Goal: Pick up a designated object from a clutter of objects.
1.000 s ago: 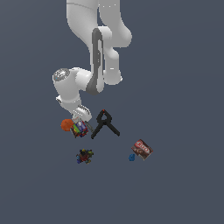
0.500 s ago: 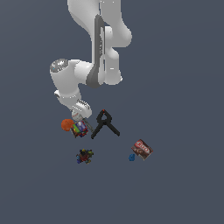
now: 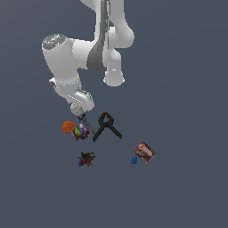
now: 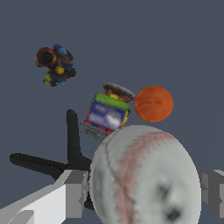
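The white ball with red stitch lines (image 4: 146, 177) fills the lower middle of the wrist view, and my gripper (image 4: 144, 197) is shut on it, one finger (image 4: 72, 192) on each side. In the exterior view the ball (image 3: 76, 108) hangs under my gripper (image 3: 79, 109), lifted a little above the clutter. Just below it lie the orange ball (image 3: 68, 127) and the rainbow-coloured cube (image 3: 81, 131), which also show in the wrist view as orange ball (image 4: 153, 103) and cube (image 4: 107, 113).
A black A-shaped clamp (image 3: 107, 126) lies to the exterior view's right of the cube. A dark multicoloured toy (image 3: 86, 159) sits nearer the front. A red-brown packet (image 3: 145, 152) and a tiny blue piece (image 3: 134, 160) lie further right.
The arm has risen, carrying the white ball up and away from the cube and orange ball. The other items have not moved.
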You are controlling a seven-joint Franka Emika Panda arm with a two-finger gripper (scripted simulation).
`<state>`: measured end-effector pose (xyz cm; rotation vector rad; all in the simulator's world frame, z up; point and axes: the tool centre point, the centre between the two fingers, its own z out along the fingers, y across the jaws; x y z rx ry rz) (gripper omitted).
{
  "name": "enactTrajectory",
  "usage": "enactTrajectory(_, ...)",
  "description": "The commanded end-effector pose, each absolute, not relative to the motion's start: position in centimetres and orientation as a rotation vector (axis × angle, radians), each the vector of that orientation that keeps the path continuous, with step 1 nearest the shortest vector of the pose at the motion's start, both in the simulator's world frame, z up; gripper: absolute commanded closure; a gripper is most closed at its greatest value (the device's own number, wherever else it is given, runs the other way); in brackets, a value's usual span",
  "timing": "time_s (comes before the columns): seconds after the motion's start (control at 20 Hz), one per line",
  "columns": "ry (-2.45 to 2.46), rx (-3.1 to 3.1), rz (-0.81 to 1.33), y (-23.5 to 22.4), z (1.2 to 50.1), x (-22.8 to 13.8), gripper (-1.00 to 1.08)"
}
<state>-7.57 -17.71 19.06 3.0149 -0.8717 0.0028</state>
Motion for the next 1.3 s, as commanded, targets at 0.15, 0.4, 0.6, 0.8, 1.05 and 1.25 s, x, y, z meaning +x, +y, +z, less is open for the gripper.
enactTrajectory(0.15, -0.872, 3.013, 0.004, -16.7, 24.5, -6.7, 1.08)
enactTrajectory(0.4, -0.871, 3.014, 0.002, -15.7, 29.3, -5.8, 1.08)
enactTrajectory(0.6, -0.871, 3.016, 0.002, -15.0, 32.8, -5.1, 1.08)
enactTrajectory(0.8, -0.870, 3.017, 0.001, -14.5, 35.5, -4.5, 1.08)
enactTrajectory(1.05, -0.869, 3.018, 0.000, -14.1, 37.7, -3.9, 1.08)
enactTrajectory(1.25, -0.869, 3.019, 0.000, -13.9, 38.6, -3.7, 1.08)
